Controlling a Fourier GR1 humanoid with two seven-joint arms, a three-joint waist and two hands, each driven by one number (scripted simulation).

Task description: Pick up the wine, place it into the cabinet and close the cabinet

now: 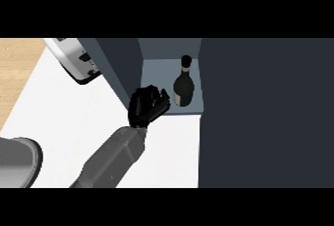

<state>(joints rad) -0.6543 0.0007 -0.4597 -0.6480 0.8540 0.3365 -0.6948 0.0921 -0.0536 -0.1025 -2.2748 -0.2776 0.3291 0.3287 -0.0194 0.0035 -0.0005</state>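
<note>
**Wine bottle standing in cabinet; left hand beside it**

Nearest the lower edge, a grey forearm [114, 156] rises from the lower left across the white counter [58, 114]. A grey round vessel [14, 162] sits at the left edge, well apart from the arm and partly cut off by the frame.

The forearm ends in the left hand [147, 107], at the front edge of the cabinet opening. Its fingers [160, 98] are bent and close together, pointing up and to the right, and hold nothing.

The wine bottle [184, 87] stands upright just to the right of the hand, on the pale floor of the cabinet [160, 70]. The fingertips stop just short of the bottle. The bottle's right side lies close to a broad dark panel [264, 110] that fills the right of the view.

The cabinet's dark left wall [116, 66] runs behind the hand. Beyond it, at the upper left, a silver and white appliance [73, 59] rests on the counter.
</note>
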